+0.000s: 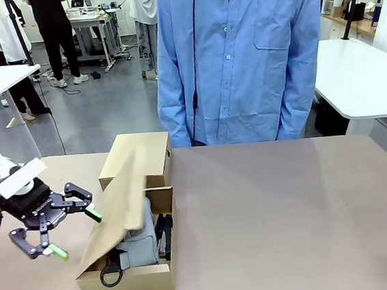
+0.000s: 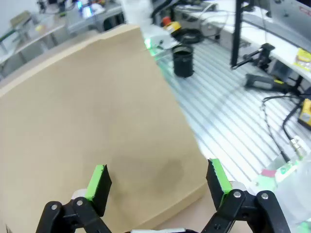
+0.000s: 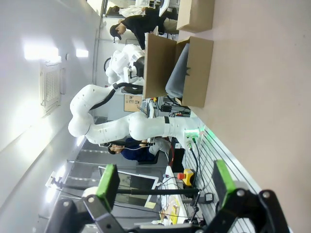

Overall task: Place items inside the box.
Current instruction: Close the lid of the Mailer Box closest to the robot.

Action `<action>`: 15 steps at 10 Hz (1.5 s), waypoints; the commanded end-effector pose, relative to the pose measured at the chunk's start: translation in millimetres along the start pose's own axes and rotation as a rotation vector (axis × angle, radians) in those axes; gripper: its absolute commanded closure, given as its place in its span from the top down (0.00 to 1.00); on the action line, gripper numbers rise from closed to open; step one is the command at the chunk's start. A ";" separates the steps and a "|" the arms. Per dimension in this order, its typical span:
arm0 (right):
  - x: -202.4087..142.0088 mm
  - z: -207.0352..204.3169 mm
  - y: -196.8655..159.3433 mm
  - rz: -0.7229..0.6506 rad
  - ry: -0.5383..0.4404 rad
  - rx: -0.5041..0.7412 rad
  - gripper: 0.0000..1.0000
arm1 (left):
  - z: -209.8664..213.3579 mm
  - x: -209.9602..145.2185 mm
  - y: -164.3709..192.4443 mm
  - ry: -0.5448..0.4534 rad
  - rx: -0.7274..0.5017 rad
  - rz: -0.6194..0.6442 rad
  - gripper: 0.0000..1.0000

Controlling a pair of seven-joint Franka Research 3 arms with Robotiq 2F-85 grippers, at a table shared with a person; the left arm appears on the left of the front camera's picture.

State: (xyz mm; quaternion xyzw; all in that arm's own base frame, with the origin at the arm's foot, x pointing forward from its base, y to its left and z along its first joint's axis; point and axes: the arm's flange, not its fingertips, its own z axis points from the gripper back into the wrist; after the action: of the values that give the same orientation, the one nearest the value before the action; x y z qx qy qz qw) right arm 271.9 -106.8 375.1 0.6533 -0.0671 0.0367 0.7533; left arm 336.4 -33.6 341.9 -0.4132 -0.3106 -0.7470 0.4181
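Box already holds light blue pouch, black stapler. Left pincer released beside raised flap; push flap down evenly. Right pincer released.

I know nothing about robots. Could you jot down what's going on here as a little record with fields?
Box: cardboard box on the brown table, long flap tilted up
Inside: light blue pouch, black things beside it
Left claw: open, just left of the flap, holding nothing
Right claw: open, empty, away from the box
Person: standing at the far side in a blue shirt
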 end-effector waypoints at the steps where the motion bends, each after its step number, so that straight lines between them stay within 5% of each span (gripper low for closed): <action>1: 0.5 1.1 5.1 -0.010 -0.004 0.011 1.00 | 17.4 -7.4 11.7 -0.028 0.183 0.036 1.00; 4: 0.5 1.1 5.1 -0.010 -0.004 0.011 1.00 | 55.6 5.7 3.5 -0.239 0.353 0.086 1.00; 6: 0.5 1.1 5.1 -0.010 -0.004 0.011 1.00 | 37.9 22.9 1.5 -0.405 0.337 0.188 1.00; 8: 0.5 1.1 5.1 -0.010 -0.004 0.011 1.00 | -2.5 32.7 -8.1 -0.462 0.323 0.316 1.00; 12: 0.5 1.1 5.1 -0.010 -0.004 0.011 1.00 | -65.3 14.4 -18.5 -0.372 0.477 0.130 1.00; 15: 0.5 1.1 5.1 -0.010 -0.004 0.011 1.00 | -97.1 -13.7 -39.5 -0.261 0.289 0.087 1.00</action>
State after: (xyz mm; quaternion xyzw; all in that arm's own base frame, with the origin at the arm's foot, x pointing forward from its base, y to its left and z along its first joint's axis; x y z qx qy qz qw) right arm 271.9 -106.7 375.1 0.6533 -0.0668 0.0367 0.7533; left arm 368.2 -83.7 301.0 -0.4705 -0.4557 -0.5867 0.4762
